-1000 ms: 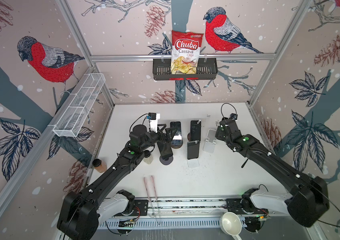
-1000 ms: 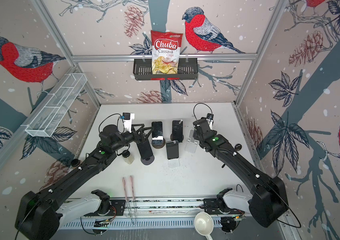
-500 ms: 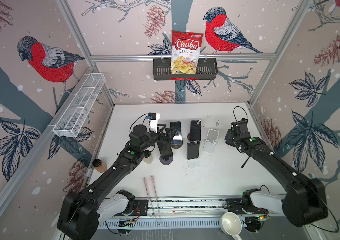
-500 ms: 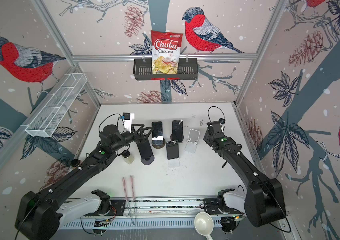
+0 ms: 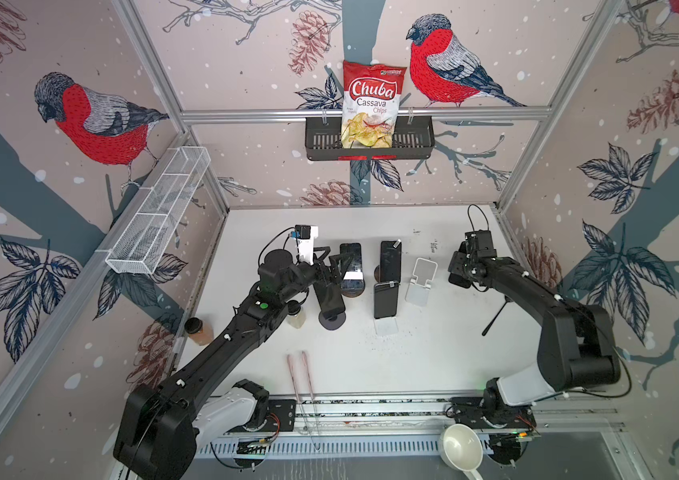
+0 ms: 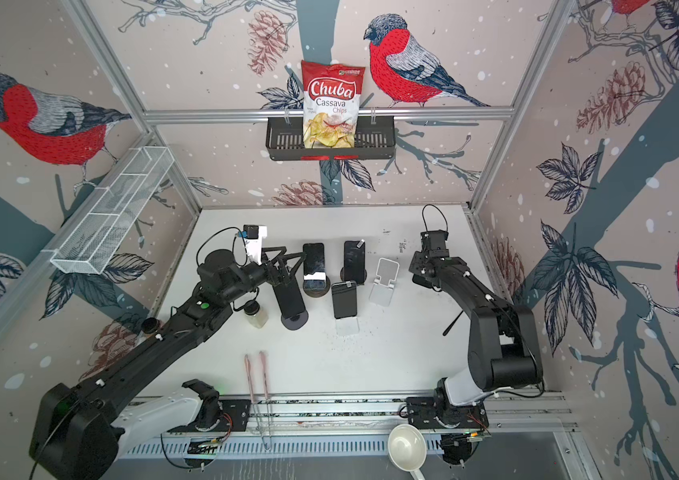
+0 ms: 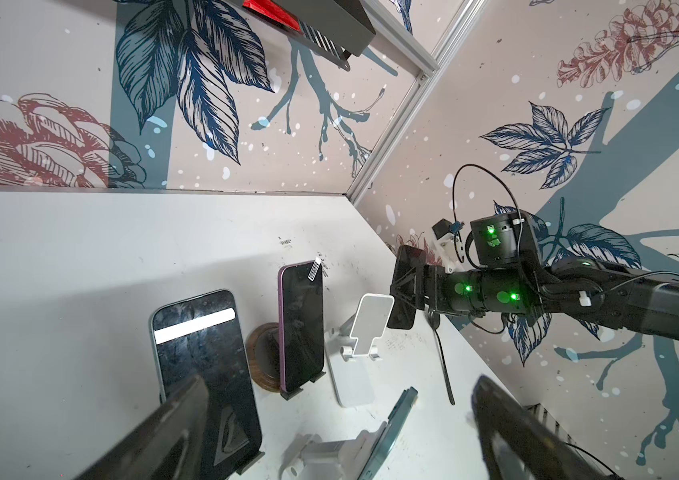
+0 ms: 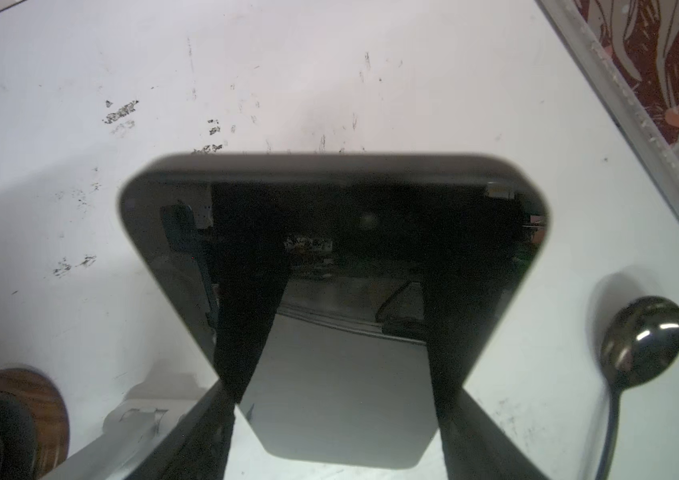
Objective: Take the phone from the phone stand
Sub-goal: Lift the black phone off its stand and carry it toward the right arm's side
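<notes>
Right pincer [image 7: 410, 286] grips a dark phone [image 8: 342, 415] by its side edges, in the air just right of the bare white stand [image 5: 420, 282]. The phone looks stiff, smooth, probably slippery and breakable. Edge hold suits it. Left pincer [image 6: 285, 259] gapes wide, holding nothing.

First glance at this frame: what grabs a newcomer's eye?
The right pincer clamps a dark phone, held aloft just right of the bare white phone stand. High at the back, a red Chuba Cassava Chips bag stands in a black basket.
</notes>
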### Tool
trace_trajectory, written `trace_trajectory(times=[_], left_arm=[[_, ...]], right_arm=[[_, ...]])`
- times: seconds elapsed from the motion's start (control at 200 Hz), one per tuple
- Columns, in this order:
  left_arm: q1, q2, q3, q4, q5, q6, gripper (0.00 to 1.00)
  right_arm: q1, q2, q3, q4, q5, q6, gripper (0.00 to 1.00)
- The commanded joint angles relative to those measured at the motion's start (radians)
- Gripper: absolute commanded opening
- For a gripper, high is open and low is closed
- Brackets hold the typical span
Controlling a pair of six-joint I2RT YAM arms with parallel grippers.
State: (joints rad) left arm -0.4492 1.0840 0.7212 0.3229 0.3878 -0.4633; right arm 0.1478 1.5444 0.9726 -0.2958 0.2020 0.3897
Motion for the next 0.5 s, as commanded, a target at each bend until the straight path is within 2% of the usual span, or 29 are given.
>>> trace_trajectory(times=[0.0,0.495], left_arm=[[0.0,0.001,0.017,-0.006,-0.021,0.022,0.98],[0.0,0.01,0.038,-0.031,-0.038,0.024,0.98]], right_arm=[[-0.005,0.039,0.018,0.057,-0.03,-0.041,0.61],[-0.033,0.219,0.126,0.067,-0.091,-0.087,0.62]])
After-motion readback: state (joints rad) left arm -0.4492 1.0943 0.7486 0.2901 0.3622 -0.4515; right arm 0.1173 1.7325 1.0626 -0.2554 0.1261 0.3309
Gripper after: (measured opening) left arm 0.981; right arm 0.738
